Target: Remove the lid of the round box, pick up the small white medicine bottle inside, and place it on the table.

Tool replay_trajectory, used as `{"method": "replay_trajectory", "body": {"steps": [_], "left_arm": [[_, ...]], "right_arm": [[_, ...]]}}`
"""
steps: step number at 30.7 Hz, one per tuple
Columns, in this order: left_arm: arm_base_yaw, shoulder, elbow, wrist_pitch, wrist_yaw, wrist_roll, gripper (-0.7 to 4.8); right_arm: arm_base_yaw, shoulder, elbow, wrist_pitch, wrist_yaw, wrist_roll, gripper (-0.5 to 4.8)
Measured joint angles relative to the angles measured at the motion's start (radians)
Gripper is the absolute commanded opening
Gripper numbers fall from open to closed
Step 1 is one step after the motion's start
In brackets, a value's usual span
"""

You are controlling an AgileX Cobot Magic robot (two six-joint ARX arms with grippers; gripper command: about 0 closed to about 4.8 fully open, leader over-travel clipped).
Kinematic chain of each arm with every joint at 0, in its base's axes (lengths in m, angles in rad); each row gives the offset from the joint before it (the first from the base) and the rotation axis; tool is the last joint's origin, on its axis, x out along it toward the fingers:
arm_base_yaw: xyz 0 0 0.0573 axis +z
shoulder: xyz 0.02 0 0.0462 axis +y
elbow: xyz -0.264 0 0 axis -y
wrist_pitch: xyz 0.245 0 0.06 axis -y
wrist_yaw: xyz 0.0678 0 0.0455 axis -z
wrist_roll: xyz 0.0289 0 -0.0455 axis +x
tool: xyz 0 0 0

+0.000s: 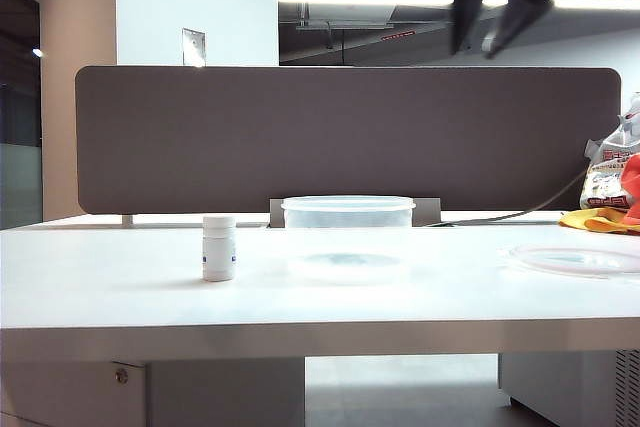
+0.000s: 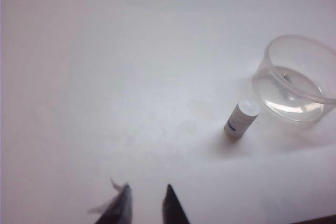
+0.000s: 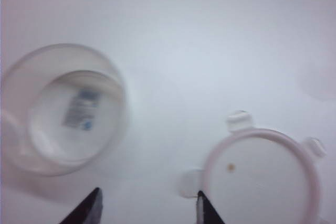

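Note:
The small white medicine bottle (image 1: 219, 247) stands upright on the table (image 1: 120, 297), just left of the round box (image 1: 348, 211), which is uncovered. The lid (image 1: 578, 260) lies flat on the table at the right. In the left wrist view the bottle (image 2: 241, 119) stands beside the round box (image 2: 294, 80), far from my left gripper (image 2: 147, 190), which is open a little with nothing between its tips. My right gripper (image 1: 488, 32) hangs high above the table, open and empty. Its wrist view has the gripper (image 3: 148, 195) above bare table between the round box (image 3: 63, 108) and the lid (image 3: 260, 179).
A dark partition panel (image 1: 350, 137) runs along the table's back edge. Orange and printed bags (image 1: 612, 192) and a cable lie at the back right. A small printed mark shows in the round box's bottom.

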State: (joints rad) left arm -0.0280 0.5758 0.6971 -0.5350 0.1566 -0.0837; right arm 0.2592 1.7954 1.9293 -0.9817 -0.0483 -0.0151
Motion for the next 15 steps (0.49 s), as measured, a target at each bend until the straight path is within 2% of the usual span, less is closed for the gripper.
{"method": "replay_trajectory", "body": {"steps": [8, 12, 13, 14, 15], "left_arm": [[0.0, 0.0, 0.0, 0.0, 0.0, 0.0, 0.84], [0.0, 0.001, 0.0, 0.0, -0.003, 0.0, 0.84], [0.0, 0.001, 0.0, 0.001, -0.01, 0.0, 0.84], [0.0, 0.001, 0.0, 0.002, -0.016, 0.0, 0.84], [0.0, 0.001, 0.0, 0.005, -0.019, 0.0, 0.84]], "right_arm": [[-0.182, 0.0, 0.001, 0.076, 0.001, 0.015, 2.29], [-0.244, 0.0, 0.002, 0.161, -0.037, 0.015, 2.28], [-0.257, 0.0, 0.002, 0.184, -0.049, 0.015, 2.15], [-0.266, 0.0, 0.002, 0.203, -0.055, 0.015, 1.82], [-0.275, 0.0, 0.002, 0.225, -0.058, 0.016, 1.25]]}}
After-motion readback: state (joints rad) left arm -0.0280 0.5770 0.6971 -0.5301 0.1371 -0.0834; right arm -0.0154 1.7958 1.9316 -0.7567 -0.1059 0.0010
